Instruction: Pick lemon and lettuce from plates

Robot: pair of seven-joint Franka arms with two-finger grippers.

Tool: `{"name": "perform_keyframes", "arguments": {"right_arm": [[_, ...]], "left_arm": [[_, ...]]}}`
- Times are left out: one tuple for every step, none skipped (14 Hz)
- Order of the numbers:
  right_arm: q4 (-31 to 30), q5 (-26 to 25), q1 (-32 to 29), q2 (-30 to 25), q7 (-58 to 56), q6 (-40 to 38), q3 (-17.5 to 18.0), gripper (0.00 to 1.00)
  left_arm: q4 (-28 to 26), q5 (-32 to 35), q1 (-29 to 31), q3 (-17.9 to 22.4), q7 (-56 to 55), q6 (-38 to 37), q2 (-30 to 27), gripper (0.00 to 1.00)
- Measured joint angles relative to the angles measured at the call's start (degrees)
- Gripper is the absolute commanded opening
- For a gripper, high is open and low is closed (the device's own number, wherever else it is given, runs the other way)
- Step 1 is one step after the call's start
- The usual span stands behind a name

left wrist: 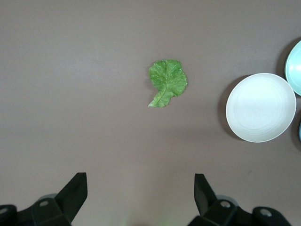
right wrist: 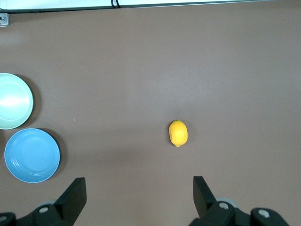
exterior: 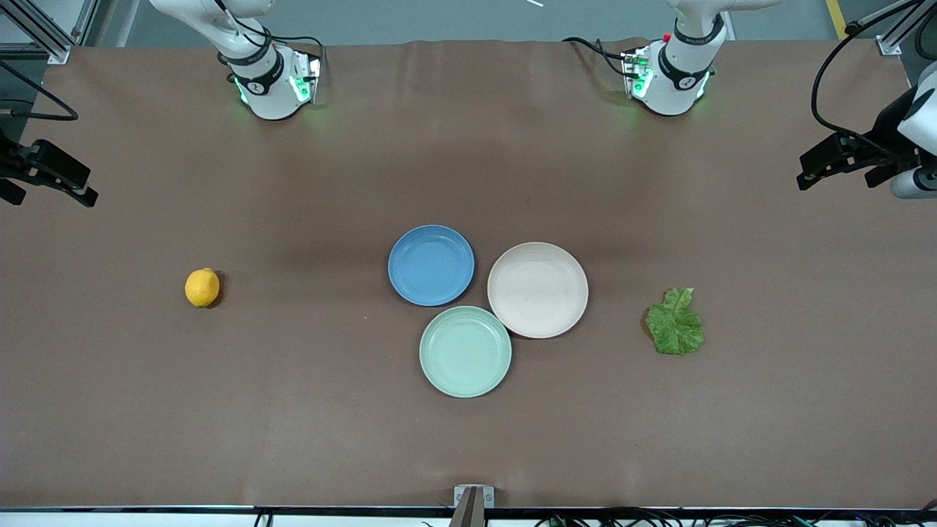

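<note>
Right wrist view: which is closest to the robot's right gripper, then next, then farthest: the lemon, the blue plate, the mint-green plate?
From the right gripper:
1. Lemon, alone on the table, toward the right arm's end.
2. Blue plate, beside the mint-green one.
3. Mint-green plate, farthest.

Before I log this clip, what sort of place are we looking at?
Probably a robotics lab test bench, not a kitchen: two arms bolted to a brown-covered table, metal framing at its corners, and only a lemon, a lettuce leaf and three empty plates laid out.
</note>
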Motion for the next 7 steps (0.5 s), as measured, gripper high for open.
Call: {"name": "perform_keyframes", "arguments": {"right_arm": [[0.06,-0.01,0.00,0.00,0.01,0.04,-0.05,1.00],[0.11,-0.02,0.00,0.00,0.03,0.05,-0.13,1.00],[0.14,-0.02,-0.01,0.00,0.10,0.07,-0.29,1.00],[0.14,-0.03,-0.09,0.00,0.15,0.16,-0.50,1.00],[0.14,-0.03,-0.25,0.00,0.15,0.40,-0.67,1.00],[0.14,-0.03,-0.39,0.00,0.15,0.64,-0.79,1.00],[0.14,-0.03,-0.49,0.02,0.15,0.78,-0.85,1.00]], "left_arm": [[0.00,0.00,0.00,0.00,0.05,0.00,0.00,1.00],[0.00,0.00,-0.01,-0.01,0.06,0.00,0.00,1.00],[0.00,0.00,-0.02,-0.02,0.06,0.00,0.00,1.00],[0.00,0.00,-0.01,-0.02,0.06,0.00,0.00,1.00],[0.00,0.00,-0.01,-0.02,0.06,0.00,0.00,1.00],[0.00,0.00,-0.02,-0.02,0.06,0.00,0.00,1.00],[0.00,0.00,-0.02,-0.02,0.06,0.00,0.00,1.00]]}}
